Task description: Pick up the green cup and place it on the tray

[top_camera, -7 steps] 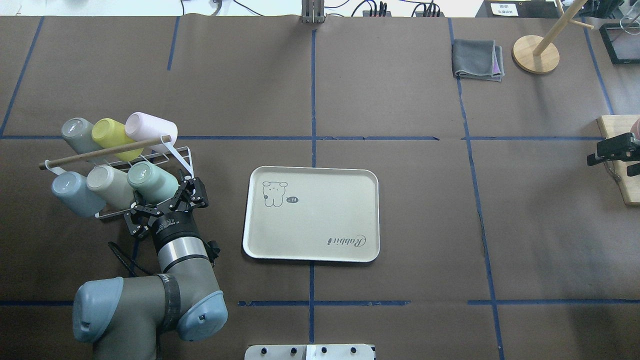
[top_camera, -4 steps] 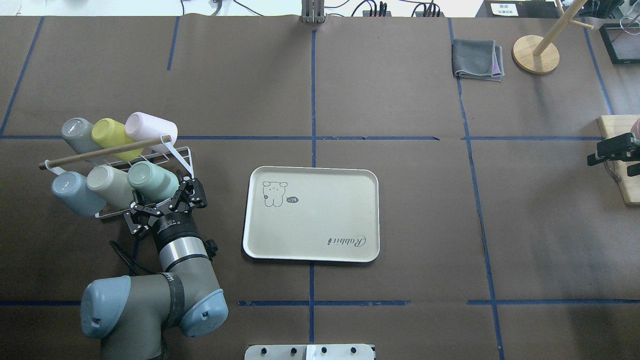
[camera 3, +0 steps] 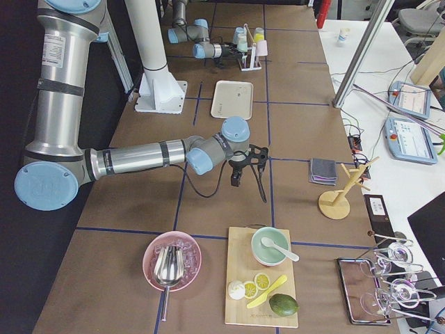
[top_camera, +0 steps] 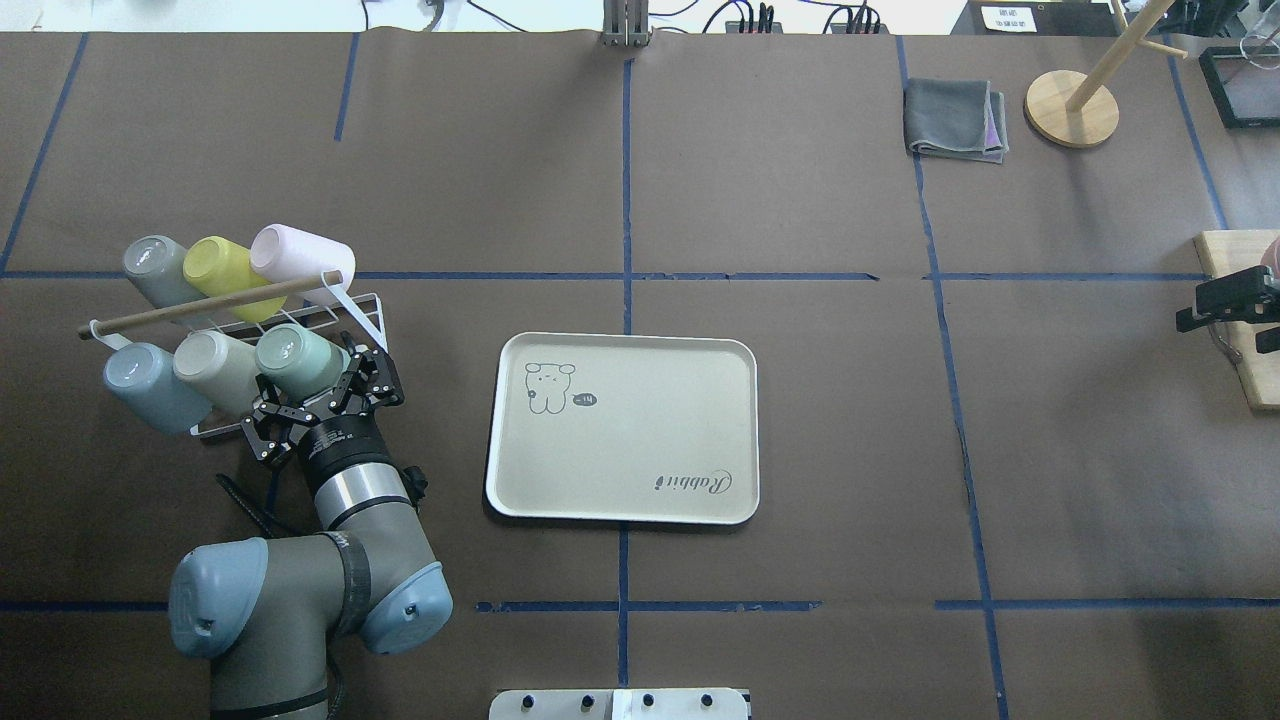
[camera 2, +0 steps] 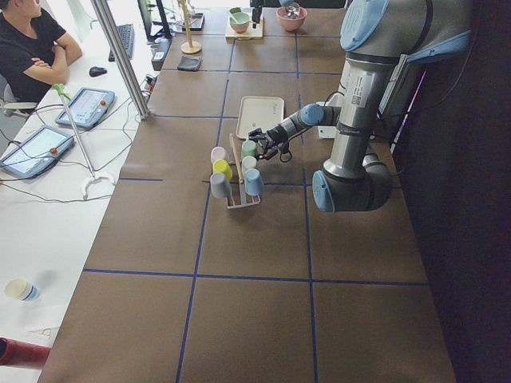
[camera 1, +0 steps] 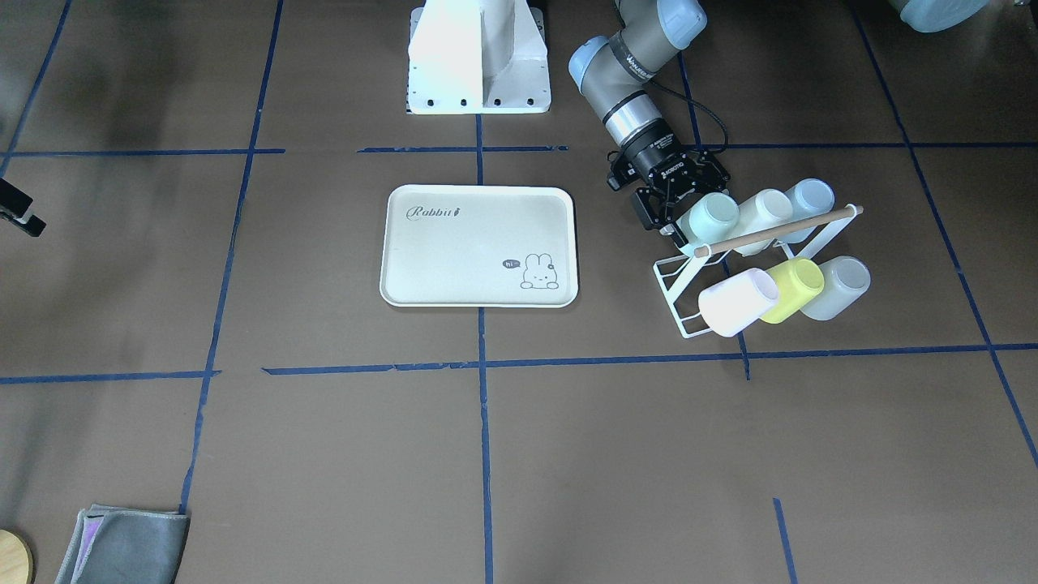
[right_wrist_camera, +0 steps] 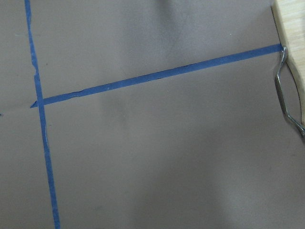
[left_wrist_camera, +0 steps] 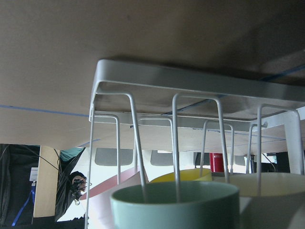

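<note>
The green cup [top_camera: 297, 358] lies tilted on a white wire rack [top_camera: 365, 305], at the right end of the rack's near row; it also shows in the front view [camera 1: 708, 219]. My left gripper [top_camera: 318, 388] is open, its fingers spread on either side of the cup's lower end, also seen in the front view [camera 1: 684, 203]. The left wrist view shows the cup's rim [left_wrist_camera: 176, 200] close at the bottom. The cream tray [top_camera: 640, 420] lies flat to the right of the rack, bare, also in the front view [camera 1: 470, 251]. My right gripper [top_camera: 1225, 310] hangs open over the table, short of the cutting board.
The rack also holds a beige cup [top_camera: 220, 370], a pale blue cup [top_camera: 145, 385], a grey cup [top_camera: 160, 268], a yellow cup [top_camera: 228, 270] and a pink cup [top_camera: 300, 258]. A wooden rod [top_camera: 210, 305] runs across it. A grey cloth [top_camera: 955, 120] and a wooden stand [top_camera: 1072, 108] are far right.
My left gripper has moved down and left toward the rack, so its open fingers now sit around the green cup's lower end. The cup has not moved.
</note>
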Controlling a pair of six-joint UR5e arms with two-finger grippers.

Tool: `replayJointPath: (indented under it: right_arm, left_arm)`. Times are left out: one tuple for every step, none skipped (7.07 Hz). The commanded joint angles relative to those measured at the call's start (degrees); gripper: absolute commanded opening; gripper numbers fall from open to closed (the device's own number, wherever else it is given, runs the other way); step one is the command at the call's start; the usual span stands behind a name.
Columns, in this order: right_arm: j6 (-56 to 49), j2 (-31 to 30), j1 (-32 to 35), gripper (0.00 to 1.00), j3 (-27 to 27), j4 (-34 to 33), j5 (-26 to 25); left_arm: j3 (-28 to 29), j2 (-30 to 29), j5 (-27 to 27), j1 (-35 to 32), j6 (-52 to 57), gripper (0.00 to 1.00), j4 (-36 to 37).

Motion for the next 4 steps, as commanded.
replayJointPath:
  right_arm:
    - [0.0,0.0,0.0,0.99,0.1,0.1,0.0]
    - [0.0,0.0,0.1,0.99,0.2,0.1,0.0]
    - [0.1,0.0,0.0,0.99,0.2,0.1,0.0]
    - [0.1,0.0,0.0,0.99,0.5,0.0,0.0]
  left_arm:
    - [1.1,0.0,0.0,-0.5,-0.2,1.00,-0.2]
    - [1.1,-0.1,-0.1,-0.3,-0.2,1.00,-0.2]
    - [1.0,-0.1,-0.1,-0.3,-0.3,0.99,-0.2]
    - [1.1,-0.2,-0.1,-0.2,-0.3,0.93,-0.2]
